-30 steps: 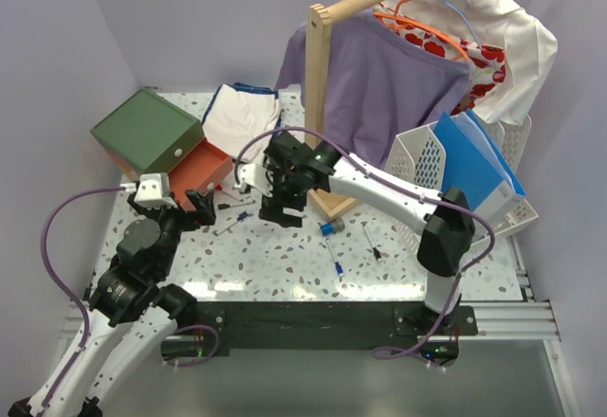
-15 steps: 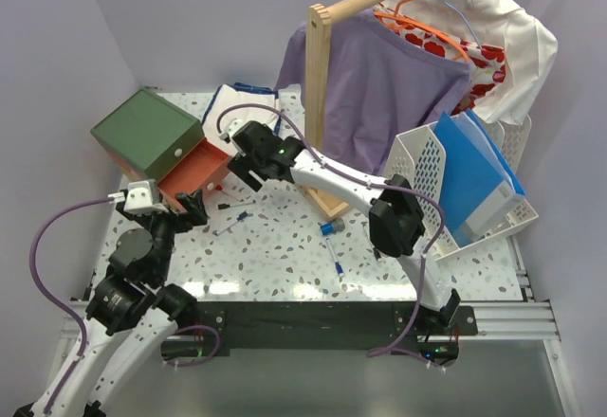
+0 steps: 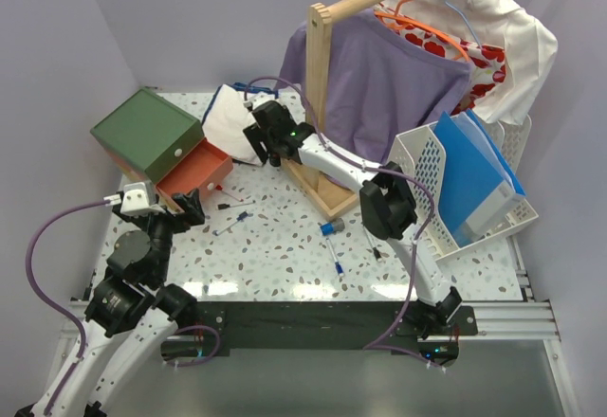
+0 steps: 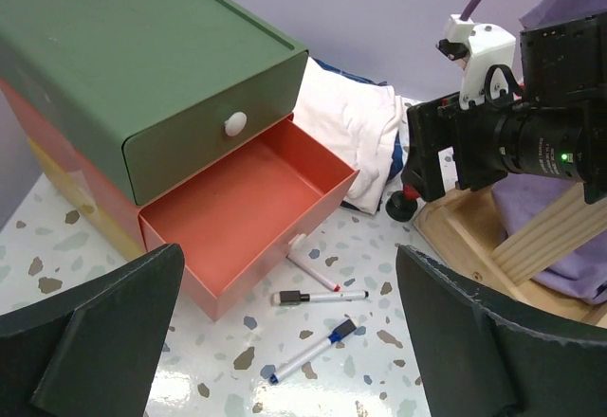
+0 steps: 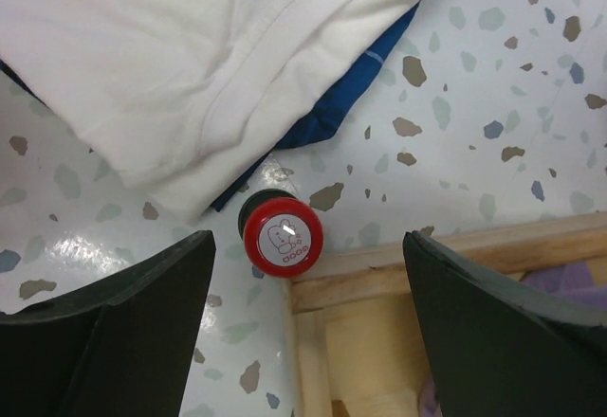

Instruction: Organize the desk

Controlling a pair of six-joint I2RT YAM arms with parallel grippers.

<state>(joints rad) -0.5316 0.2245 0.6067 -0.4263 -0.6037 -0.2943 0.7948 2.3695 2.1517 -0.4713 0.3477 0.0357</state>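
- Purple-walled cell; desk (image 3: 285,246) spans ahead of both bases: stiff, slick and fixed, so probably grip the clutter, not it.
- Left gripper (image 4: 289,248), left edge: spread wide, empty, facing open red drawer (image 4: 237,218).
- Right gripper (image 5: 308,242), near back edge: spread, empty, over red-capped item (image 5: 283,237); I'd pinch its cap sides.

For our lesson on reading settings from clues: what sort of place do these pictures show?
Probably a robotics lab mock-up of a home workspace, not a real room: a left arm and right arm bolted at the desk edge, with a clothes rack, drawer box and loose markers staged on it.
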